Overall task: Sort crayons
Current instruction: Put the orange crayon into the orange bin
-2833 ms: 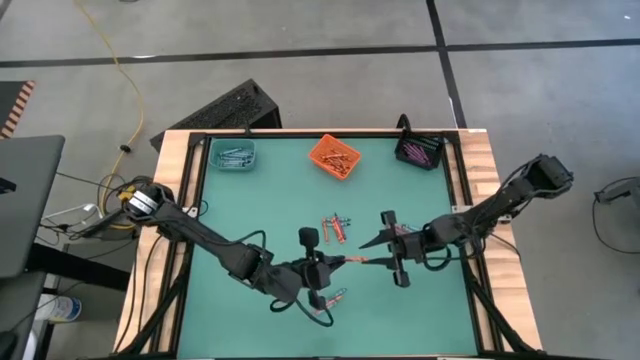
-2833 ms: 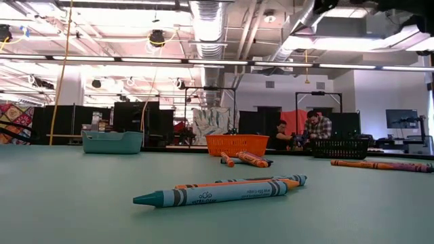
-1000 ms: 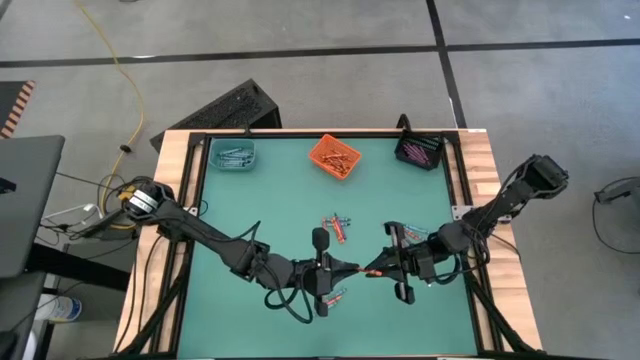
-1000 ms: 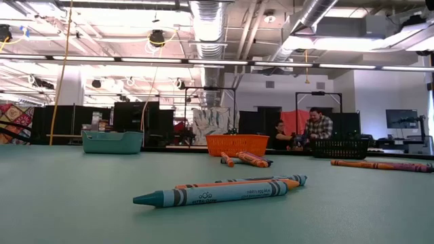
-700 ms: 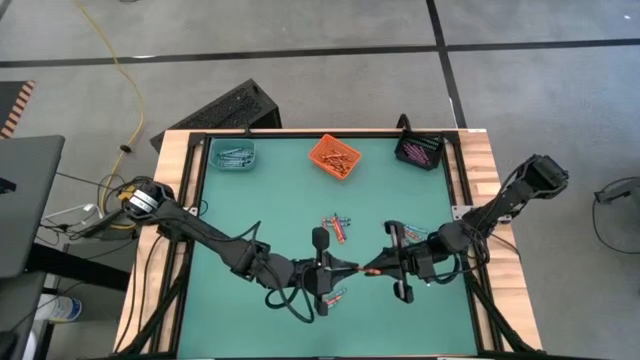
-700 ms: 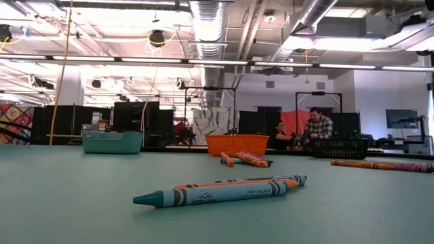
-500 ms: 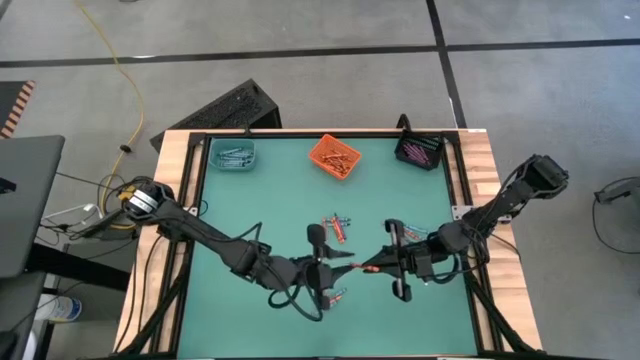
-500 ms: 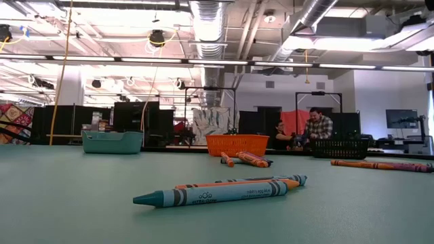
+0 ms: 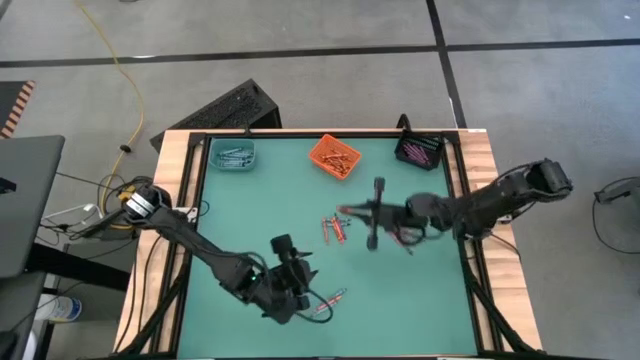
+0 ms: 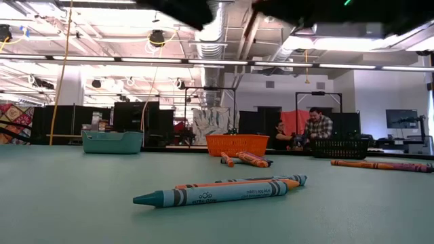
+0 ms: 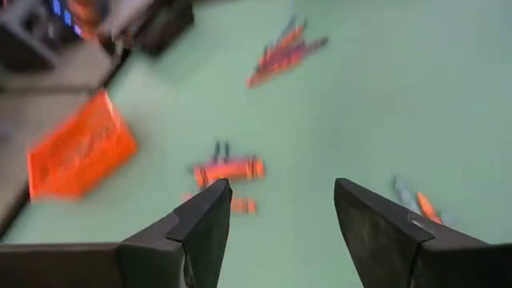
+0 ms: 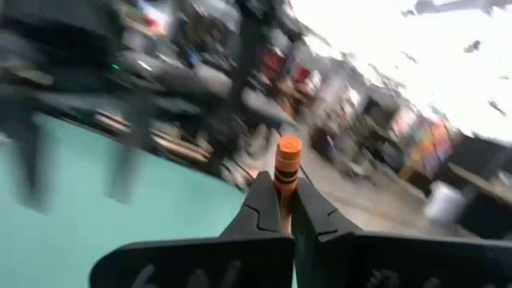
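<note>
A: What did the high view show?

B: The right gripper (image 9: pixel 345 212) sat just right of centre, its fingers pinching an orange crayon (image 9: pixel 352 212), near the small cluster of crayons (image 9: pixel 334 228) on the green counter (image 9: pixel 420 290). The left gripper (image 9: pixel 296 250) was lower, left of centre, with more loose crayons (image 9: pixel 330 300) to its right. Teal bin (image 9: pixel 232 154), orange bin (image 9: pixel 335 156) and black bin (image 9: pixel 420 151) lined the top edge.

A: Changed from before?

B: Half a second earlier both grippers met tip to tip at lower centre; since then the right one had swung up toward the bins and the left had pulled back toward the lower left.

A: The low view?

B: A teal crayon (image 10: pixel 210 194) lay in front, an orange one touching behind it; people sat far back.

A: Left wrist view?

B: The left fingers (image 11: pixel 204 220) were spread wide, holding nothing, above loose crayons.

A: Right wrist view?

B: The right fingers (image 12: pixel 264 208) were pressed onto the orange crayon (image 12: pixel 286 164), which stood upright from them.

A: The risk?

B: I judged the grip narrow: a fast swing could let the crayon slip, or it could miss the orange bin.
</note>
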Motion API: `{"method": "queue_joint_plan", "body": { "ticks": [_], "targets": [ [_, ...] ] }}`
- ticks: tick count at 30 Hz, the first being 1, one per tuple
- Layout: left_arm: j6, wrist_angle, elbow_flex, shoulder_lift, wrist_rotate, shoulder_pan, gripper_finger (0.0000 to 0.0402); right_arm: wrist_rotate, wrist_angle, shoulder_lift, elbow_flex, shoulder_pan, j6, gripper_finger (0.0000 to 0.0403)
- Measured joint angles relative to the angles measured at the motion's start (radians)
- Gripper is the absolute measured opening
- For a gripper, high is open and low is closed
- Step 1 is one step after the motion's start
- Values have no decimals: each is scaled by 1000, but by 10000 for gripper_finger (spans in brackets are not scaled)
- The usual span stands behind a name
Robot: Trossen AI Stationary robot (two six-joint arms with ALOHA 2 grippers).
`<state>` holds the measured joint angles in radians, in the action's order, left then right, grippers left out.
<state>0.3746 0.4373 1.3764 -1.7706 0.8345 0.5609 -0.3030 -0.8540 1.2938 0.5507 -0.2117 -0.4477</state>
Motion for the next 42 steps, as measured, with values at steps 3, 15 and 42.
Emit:
{"method": "queue_joint_plan", "body": {
  "ticks": [3, 15, 42],
  "targets": [
    [146, 94, 0, 0, 0, 37, 207, 84, 57, 0, 2, 145, 62, 1],
    [320, 68, -89, 0, 10, 101, 205, 464, 496, 165, 270, 649, 238, 0],
    [394, -80, -202, 0, -11, 94, 205, 429, 1270, 659, 838, 831, 214, 5]
  ]
}}
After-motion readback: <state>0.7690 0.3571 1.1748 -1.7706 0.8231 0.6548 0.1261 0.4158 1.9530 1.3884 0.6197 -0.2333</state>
